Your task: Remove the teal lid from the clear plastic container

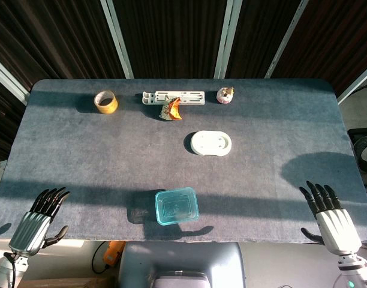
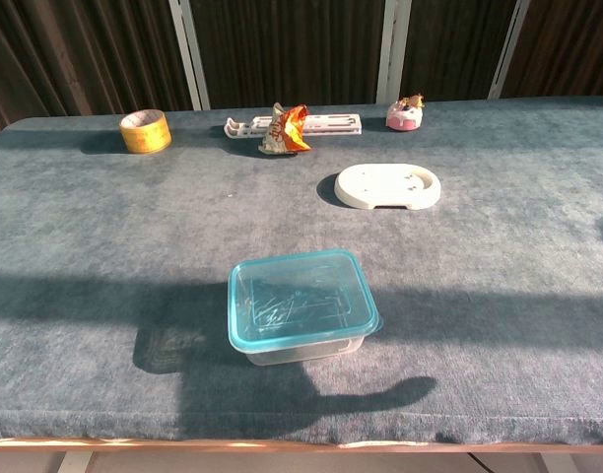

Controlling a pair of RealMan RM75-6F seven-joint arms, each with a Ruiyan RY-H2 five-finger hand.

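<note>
while both hands wait at the near corners, their fingers are spread wide and hold nothing. the left hand (image 1: 38, 217) has dark fingers (image 1: 51, 198) that point up over the near left edge of the counter (image 1: 75, 156). the right hand (image 1: 330, 216) does the same at the near right edge, well apart from everything. only the head view shows the hands.

the clear plastic container (image 2: 300, 340) sits near the front edge of the counter, about in the middle, between the two hands. the teal lid (image 2: 298, 298) is on top of it, closed.

farther back lies a white oval tray (image 2: 388, 185). along the far edge are a roll of yellow tape (image 2: 145, 131), a long white rack (image 2: 326, 123), a crumpled orange snack bag (image 2: 285, 129) just in front of the rack, and a small pink thing (image 2: 405, 114).
</note>
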